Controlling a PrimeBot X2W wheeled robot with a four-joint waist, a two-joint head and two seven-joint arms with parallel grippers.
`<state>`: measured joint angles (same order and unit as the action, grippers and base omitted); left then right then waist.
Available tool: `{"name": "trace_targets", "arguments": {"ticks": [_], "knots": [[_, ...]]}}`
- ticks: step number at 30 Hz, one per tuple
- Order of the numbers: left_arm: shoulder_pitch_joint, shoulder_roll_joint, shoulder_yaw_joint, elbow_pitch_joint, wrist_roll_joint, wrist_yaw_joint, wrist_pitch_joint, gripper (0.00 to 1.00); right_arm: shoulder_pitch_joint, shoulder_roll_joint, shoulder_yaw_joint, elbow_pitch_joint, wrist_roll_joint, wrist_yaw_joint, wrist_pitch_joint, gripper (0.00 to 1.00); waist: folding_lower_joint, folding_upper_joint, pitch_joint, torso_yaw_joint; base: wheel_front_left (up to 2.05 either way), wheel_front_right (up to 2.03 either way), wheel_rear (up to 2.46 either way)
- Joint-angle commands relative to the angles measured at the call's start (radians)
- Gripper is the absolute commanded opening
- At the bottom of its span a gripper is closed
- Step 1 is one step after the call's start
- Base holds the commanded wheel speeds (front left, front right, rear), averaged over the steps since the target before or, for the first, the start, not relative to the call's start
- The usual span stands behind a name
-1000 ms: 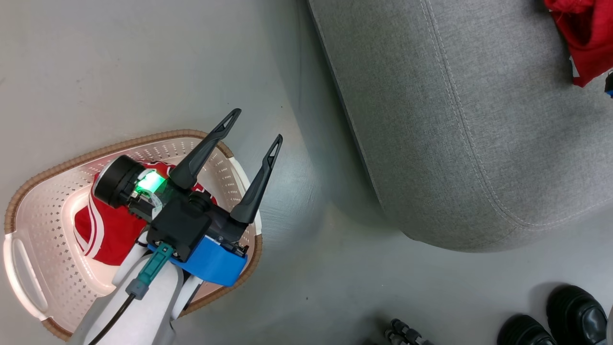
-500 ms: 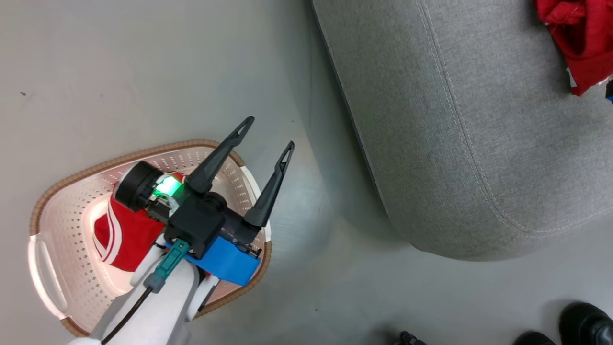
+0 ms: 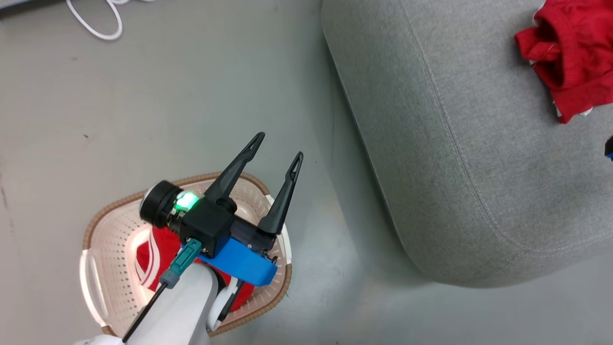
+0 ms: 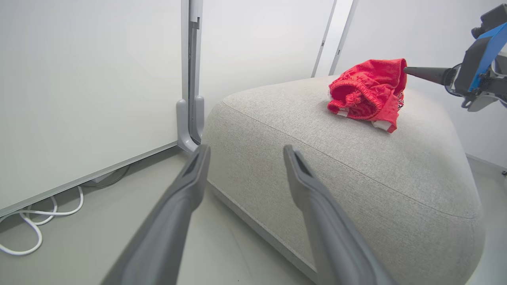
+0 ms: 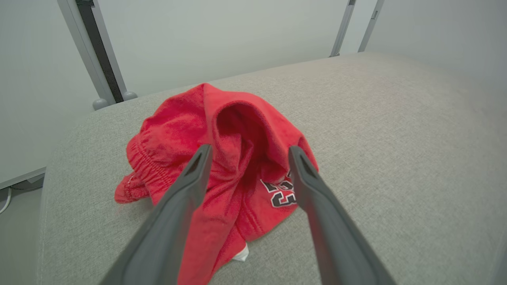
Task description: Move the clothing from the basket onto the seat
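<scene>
Below my open, empty left gripper (image 3: 280, 145), a soft red jersey (image 3: 143, 256) lies in the cream perforated basket (image 3: 110, 211); likely light and limp, best pinched at a raised fold. Beyond, my right gripper (image 5: 250, 152) gapes empty over a second red jersey (image 5: 178, 130) on the grey fabric seat (image 5: 396, 138).

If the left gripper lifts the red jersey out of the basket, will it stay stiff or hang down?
Likely floppy: the red jersey lies bunched in the basket, and the other jersey slumps in soft folds on the seat. Probably light, being thin cloth. Pinched at one spot, it may trail over the rim.
</scene>
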<state>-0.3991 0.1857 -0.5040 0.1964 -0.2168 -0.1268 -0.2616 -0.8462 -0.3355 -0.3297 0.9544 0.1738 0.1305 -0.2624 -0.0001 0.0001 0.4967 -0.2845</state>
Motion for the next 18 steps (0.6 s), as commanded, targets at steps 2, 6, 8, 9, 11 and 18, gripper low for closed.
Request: {"name": "trace_targets", "arguments": {"ticks": [2,6,8,9,11,18], "knots": [[0.016,-0.006,0.011,0.005,-0.005,-0.002,-0.005,1.00,0.022,0.001,0.005,-0.001,-0.003,0.000,-0.003,1.00,0.0001,-0.0001,-0.053,0.021,0.00,0.00,0.00],[0.067,-0.029,0.047,0.019,-0.015,-0.003,-0.005,1.00,0.067,0.014,0.036,-0.032,-0.014,0.000,-0.003,1.00,0.0001,-0.0001,-0.120,0.037,0.00,0.00,0.00],[0.094,-0.042,0.069,0.028,-0.020,-0.003,-0.005,1.00,0.094,0.017,0.053,-0.055,-0.013,0.000,-0.003,1.00,0.0001,-0.0001,-0.152,0.049,0.00,0.00,0.00],[0.122,-0.056,0.090,0.037,-0.021,-0.003,-0.005,1.00,0.127,0.011,0.063,-0.085,-0.015,0.000,-0.003,1.00,0.0001,-0.0001,-0.186,0.062,0.00,0.00,0.00],[0.147,-0.067,0.109,0.046,-0.024,-0.004,-0.005,1.00,0.166,0.013,0.072,-0.124,-0.014,0.000,-0.003,1.00,0.0001,-0.0001,-0.218,0.079,0.00,0.00,0.00],[0.219,-0.100,0.166,0.073,-0.029,-0.003,-0.005,1.00,0.319,0.029,0.085,-0.263,-0.027,0.000,0.019,1.00,0.0001,-0.0001,-0.312,0.135,0.00,0.00,0.00]]}}
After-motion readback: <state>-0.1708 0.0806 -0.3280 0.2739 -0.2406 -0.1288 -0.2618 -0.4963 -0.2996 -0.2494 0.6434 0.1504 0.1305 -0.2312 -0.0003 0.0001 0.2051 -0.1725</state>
